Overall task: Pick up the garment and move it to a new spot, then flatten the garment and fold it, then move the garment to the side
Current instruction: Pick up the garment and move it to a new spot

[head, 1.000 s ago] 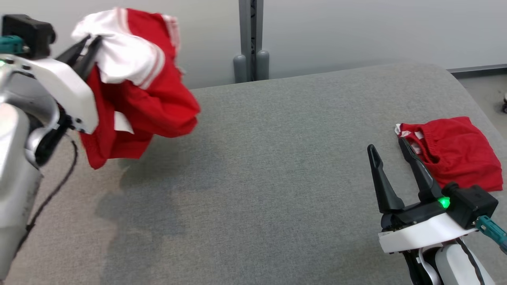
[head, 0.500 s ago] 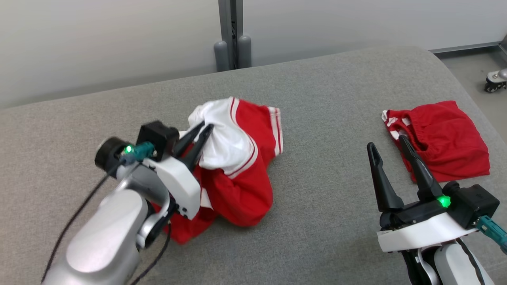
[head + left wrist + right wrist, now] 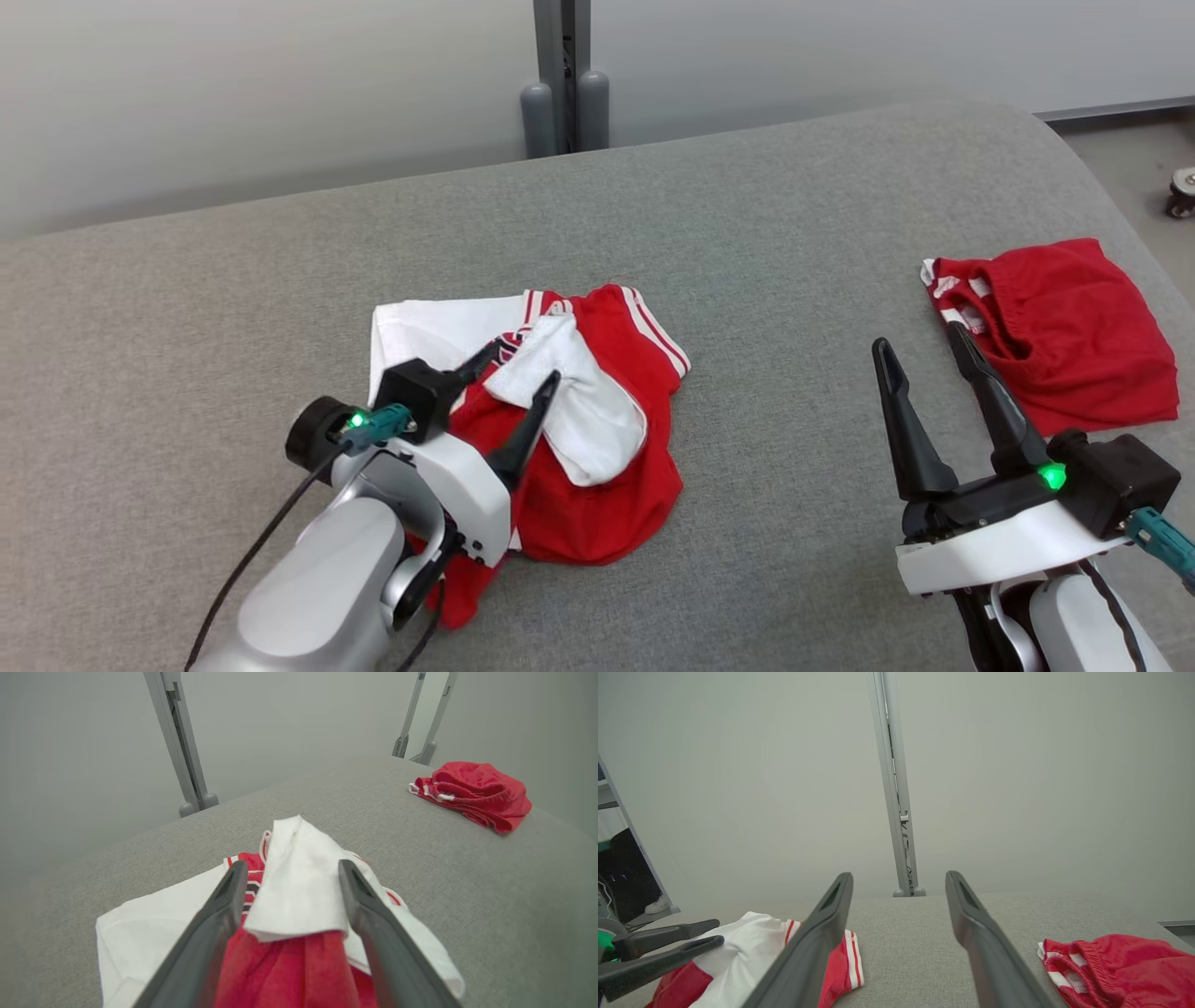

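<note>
The garment (image 3: 597, 485), red with white panels and striped trim, lies crumpled on the grey padded table (image 3: 233, 308), left of centre. My left gripper (image 3: 521, 367) hovers low over it, open, and a white fold lies loose between its fingers. The left wrist view has that fold between the spread fingers of the left gripper (image 3: 293, 864), on top of the garment (image 3: 154, 919). My right gripper (image 3: 918, 337) stands open and empty at the lower right, above the table. From the right wrist, the right gripper (image 3: 899, 876) is open, with the garment (image 3: 752, 938) at lower left.
A second red garment (image 3: 1060, 331), folded, lies near the table's right edge, just beyond my right fingers. A grey post (image 3: 560, 75) stands behind the table against the pale wall. A caster wheel (image 3: 1181, 191) is on the floor at the far right.
My left gripper brought the hanging garment down onto the table, then opened and let it go. The head camera shifted meanwhile. The right gripper stayed put.
</note>
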{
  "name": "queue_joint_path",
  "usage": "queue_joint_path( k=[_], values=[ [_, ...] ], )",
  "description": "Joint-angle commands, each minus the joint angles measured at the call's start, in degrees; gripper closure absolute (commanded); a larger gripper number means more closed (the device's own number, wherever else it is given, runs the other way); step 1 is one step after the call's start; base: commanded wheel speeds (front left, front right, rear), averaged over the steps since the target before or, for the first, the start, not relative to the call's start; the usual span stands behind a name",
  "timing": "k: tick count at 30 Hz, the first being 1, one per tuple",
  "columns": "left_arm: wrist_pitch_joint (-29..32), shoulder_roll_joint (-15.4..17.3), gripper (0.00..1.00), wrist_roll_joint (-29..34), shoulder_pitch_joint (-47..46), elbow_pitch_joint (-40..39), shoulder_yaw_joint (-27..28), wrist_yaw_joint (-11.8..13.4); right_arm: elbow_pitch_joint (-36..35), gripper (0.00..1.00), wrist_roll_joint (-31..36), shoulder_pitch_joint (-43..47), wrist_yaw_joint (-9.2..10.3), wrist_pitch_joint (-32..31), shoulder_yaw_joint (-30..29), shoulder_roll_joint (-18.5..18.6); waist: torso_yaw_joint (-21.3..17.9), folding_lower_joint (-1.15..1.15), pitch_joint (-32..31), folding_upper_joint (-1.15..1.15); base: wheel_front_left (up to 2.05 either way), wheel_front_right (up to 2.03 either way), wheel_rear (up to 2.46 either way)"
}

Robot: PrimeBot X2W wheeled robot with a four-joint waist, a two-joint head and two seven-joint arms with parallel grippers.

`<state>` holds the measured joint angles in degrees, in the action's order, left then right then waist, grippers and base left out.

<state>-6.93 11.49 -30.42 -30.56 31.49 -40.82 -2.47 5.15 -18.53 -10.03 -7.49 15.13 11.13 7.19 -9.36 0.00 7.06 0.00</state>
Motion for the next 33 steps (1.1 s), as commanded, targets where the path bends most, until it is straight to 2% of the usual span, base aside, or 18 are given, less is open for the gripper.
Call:
queue_joint_path(
  k=[1,9,13,19,23,26,29,33],
  values=[
    [-1.34,0.44,0.0,-0.43,-1.09,0.31,0.86,-0.16,0.36,0.0,0.0,0.02,-0.01,0.0,-0.17,0.4,0.75,0.0,-0.6,0.0,0.0,0.0,0.0],
    [-5.05,3.75,0.0,-1.48,-0.61,-3.95,4.7,2.08,0.08,0.0,0.32,1.36,-0.01,0.0,-0.44,0.31,2.21,0.0,-2.25,0.0,0.0,0.0,0.0],
    [-6.71,6.59,0.0,-1.94,2.09,-9.17,8.18,4.96,-0.77,0.0,0.11,2.13,-0.01,0.0,-0.45,0.37,2.92,0.0,-2.92,0.0,0.0,0.0,0.0],
    [-7.97,10.73,0.0,-1.47,9.81,-18.64,13.76,10.56,-1.63,0.0,-0.45,3.26,-0.01,0.0,-1.52,0.62,3.92,0.0,-3.43,0.0,0.0,0.0,0.0],
    [-8.27,11.95,0.0,-1.61,15.6,-23.22,17.96,13.11,-2.03,0.0,-0.56,4.45,-0.01,0.0,-3.83,-0.18,4.74,0.0,-3.63,0.0,0.0,0.0,0.0],
    [-8.27,11.07,0.0,-0.69,19.7,-26.1,20.82,14.07,-2.38,0.0,-0.34,5.22,-0.01,-0.01,-4.97,-0.55,5.12,0.0,-3.54,0.0,0.0,0.0,0.0],
    [-8.3,8.71,0.0,-0.23,23.61,-28.12,23.95,14.67,-2.36,0.0,-0.1,5.52,-0.01,0.0,-5.17,-0.86,5.09,0.0,-3.43,0.0,0.0,0.0,0.0],
    [-8.31,4.37,0.0,1.33,29.02,-30.54,27.98,13.76,-2.17,0.0,-0.39,5.81,-0.01,0.0,-5.25,-1.31,5.02,0.0,-3.4,0.0,0.0,0.0,0.0]
  ],
)
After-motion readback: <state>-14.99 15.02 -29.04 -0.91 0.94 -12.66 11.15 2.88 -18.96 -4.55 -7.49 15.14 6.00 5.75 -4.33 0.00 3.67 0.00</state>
